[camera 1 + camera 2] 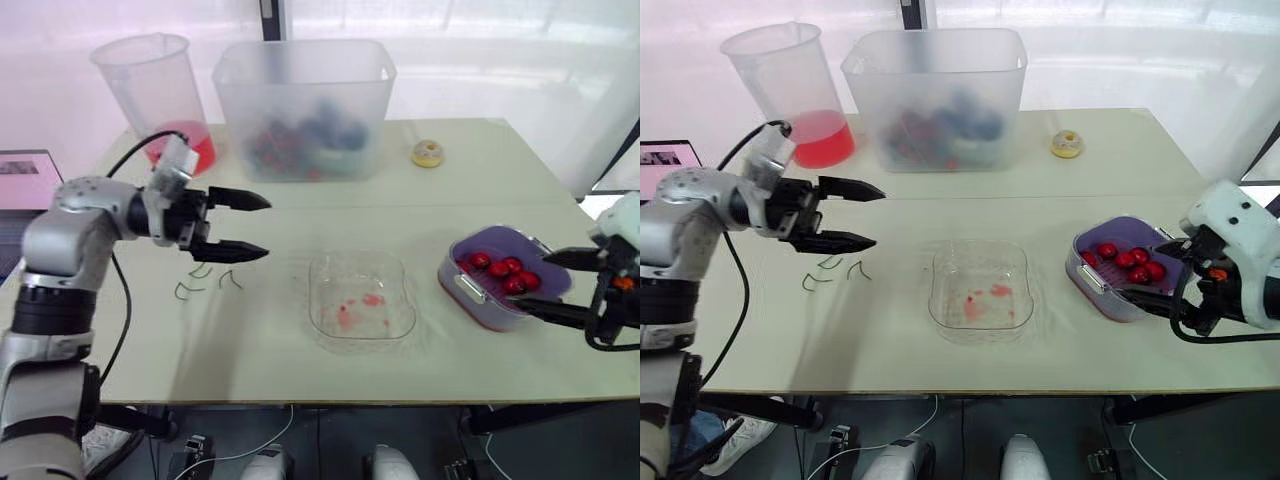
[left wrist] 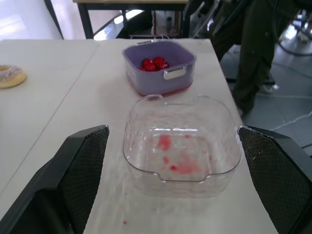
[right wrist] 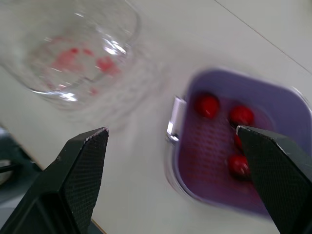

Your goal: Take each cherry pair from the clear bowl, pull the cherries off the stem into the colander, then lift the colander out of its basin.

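Lower centre of the left eye view: the clear bowl (image 1: 362, 295) stands on the pale tabletop (image 1: 250, 360), holding no cherries, with only red juice smears on its floor. Lower right: the right gripper (image 1: 560, 285) reaches in from the frame edge, its fingers (image 1: 575, 257) released, spread wide and holding nothing. One finger lies by the right rim and the other by the near right corner of the purple colander (image 1: 480, 300). The colander sits just right of the clear bowl, apart from it, and is nested in a reddish basin (image 2: 151, 91) whose edge shows beneath it in the left wrist view. Several red cherries (image 1: 500, 268) lie loose in the colander. Centre left: a few thin green stems (image 1: 205, 272) lie scattered on the tabletop, left of the clear bowl. Just above them the left gripper (image 1: 245, 226) points toward the frame's right, its two fingers parted and empty. Upper centre: a large translucent tub (image 1: 305, 110) holds blurred dark and red contents. Upper left: a clear measuring jug (image 1: 160, 95) with red liquid in its bottom stands beside the tub. Upper right of centre: a small doughnut (image 1: 427, 153) lies alone on the tabletop.
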Tool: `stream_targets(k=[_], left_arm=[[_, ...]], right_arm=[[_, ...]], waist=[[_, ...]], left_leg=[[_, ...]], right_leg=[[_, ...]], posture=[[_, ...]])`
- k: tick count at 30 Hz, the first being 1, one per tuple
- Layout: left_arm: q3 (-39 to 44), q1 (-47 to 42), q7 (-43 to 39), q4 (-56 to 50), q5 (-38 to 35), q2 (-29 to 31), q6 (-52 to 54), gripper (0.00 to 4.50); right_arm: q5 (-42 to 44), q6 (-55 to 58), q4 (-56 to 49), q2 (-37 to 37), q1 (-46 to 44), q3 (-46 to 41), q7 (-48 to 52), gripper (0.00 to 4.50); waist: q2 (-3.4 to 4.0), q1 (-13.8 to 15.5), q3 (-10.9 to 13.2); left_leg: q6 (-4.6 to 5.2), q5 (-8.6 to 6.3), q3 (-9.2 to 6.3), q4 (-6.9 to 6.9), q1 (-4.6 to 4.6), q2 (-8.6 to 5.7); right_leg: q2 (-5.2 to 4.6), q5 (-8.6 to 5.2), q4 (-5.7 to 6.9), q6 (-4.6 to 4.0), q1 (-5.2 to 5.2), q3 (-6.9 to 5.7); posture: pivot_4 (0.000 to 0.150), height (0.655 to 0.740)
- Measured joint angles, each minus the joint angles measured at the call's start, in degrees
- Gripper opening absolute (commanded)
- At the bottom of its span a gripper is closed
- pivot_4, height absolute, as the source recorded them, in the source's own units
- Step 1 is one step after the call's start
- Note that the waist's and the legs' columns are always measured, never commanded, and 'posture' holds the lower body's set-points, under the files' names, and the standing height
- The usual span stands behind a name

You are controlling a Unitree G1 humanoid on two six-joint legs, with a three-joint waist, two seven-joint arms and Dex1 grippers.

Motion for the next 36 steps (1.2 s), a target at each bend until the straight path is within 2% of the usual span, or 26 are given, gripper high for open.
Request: stream_targets(k=[5, 10, 12, 14, 17, 20, 27, 30, 34, 36], left_arm=[[0.1, -0.2, -1.8, 0.8, -0.1, 0.0, -1.3, 4.44], [0.4, 0.9, -1.2, -0.1, -0.1, 0.1, -1.6, 4.44], [0.8, 3.3, -0.1, -2.1, -0.3, 0.5, -1.4, 4.44], [1.0, 5.4, 1.0, -3.6, -0.4, 0.8, -1.2, 4.5], [2.1, 7.8, 2.7, -5.4, -0.7, 1.8, -0.7, 4.5], [3.5, 8.9, 4.6, -7.5, -1.0, 2.8, -0.3, 4.5], [3.9, 10.4, 8.5, -9.0, -0.9, 2.8, -0.5, 4.5], [4.5, 11.1, 9.8, -10.0, -1.0, 2.8, -0.5, 4.5], [4.7, 11.2, 10.2, -10.2, -0.9, 2.8, -0.5, 4.5], [4.7, 11.3, 10.6, -10.2, -0.9, 2.8, -0.6, 4.5]], right_arm=[[1.8, 7.3, -2.0, 1.2, -6.6, 4.5, -5.6, 4.5], [1.8, 9.3, 0.4, 4.5, -17.3, 17.9, -12.7, 4.5], [0.7, 8.8, 2.5, 6.3, -20.4, 25.9, -15.6, 4.5], [-0.6, 8.3, 5.2, 7.2, -21.5, 32.0, -17.7, 3.91], [-3.1, 7.0, 10.3, 10.2, -25.1, 39.0, -20.1, 2.73], [-5.3, 4.5, 14.0, 10.4, -28.4, 44.2, -20.7, 2.73], [-7.3, 2.9, 18.3, 10.8, -32.2, 50.6, -20.2, 2.73], [-8.2, 3.2, 20.0, 10.7, -33.5, 51.7, -20.0, 1.97], [-8.2, 5.4, 20.6, 11.7, -34.8, 52.0, -19.5, 0.22], [-8.3, 5.8, 20.9, 11.5, -35.1, 52.0, -19.4, 0.23]], waist=[[0.01, -0.5, 0.0], [0.01, -0.3, 0.0], [0.02, -0.4, 0.0], [0.01, -0.3, 0.0], [0.01, -0.5, 0.0], [0.01, -0.4, 0.0], [0.02, -0.5, 0.0], [0.01, -0.4, 0.0], [0.02, -0.3, 0.0], [0.02, -0.4, 0.0]], left_leg=[[0.01, -0.01, 0.0, -0.03, 0.04, 0.05], [0.01, -0.01, -0.06, -0.04, 0.04, 0.04], [0.01, -0.01, -0.08, -0.05, 0.03, 0.04], [0.01, -0.01, -0.09, -0.06, 0.02, 0.04], [0.01, 0.0, -0.11, -0.06, 0.01, 0.05], [0.01, 0.0, -0.13, -0.08, 0.02, 0.05], [0.01, 0.0, -0.13, -0.09, 0.02, 0.04], [0.01, 0.0, -0.13, -0.1, 0.02, 0.04], [0.01, 0.0, -0.14, -0.06, 0.02, 0.03], [0.01, 0.0, -0.14, -0.07, 0.02, 0.02]], right_leg=[[0.04, 0.0, -0.01, 0.0, 0.0, 0.0], [0.0, 0.0, -0.02, 0.0, 0.0, 0.01], [-0.03, 0.0, -0.02, 0.0, -0.03, 0.04], [-0.04, 0.0, -0.02, 0.0, -0.05, 0.03], [-0.03, 0.0, -0.01, 0.0, -0.12, 0.08], [-0.03, 0.0, -0.02, 0.0, -0.12, 0.08], [-0.03, 0.0, -0.01, 0.0, -0.14, 0.08], [-0.02, 0.0, -0.01, 0.0, -0.14, 0.08], [-0.05, 0.0, -0.01, 0.0, -0.12, 0.08], [-0.05, 0.0, -0.01, 0.0, -0.14, 0.08]], posture=[[0.15, 0.74], [0.15, 0.74], [0.15, 0.74], [0.15, 0.74], [0.15, 0.74], [0.15, 0.74], [0.15, 0.74], [0.15, 0.74], [0.15, 0.74], [0.15, 0.74]])
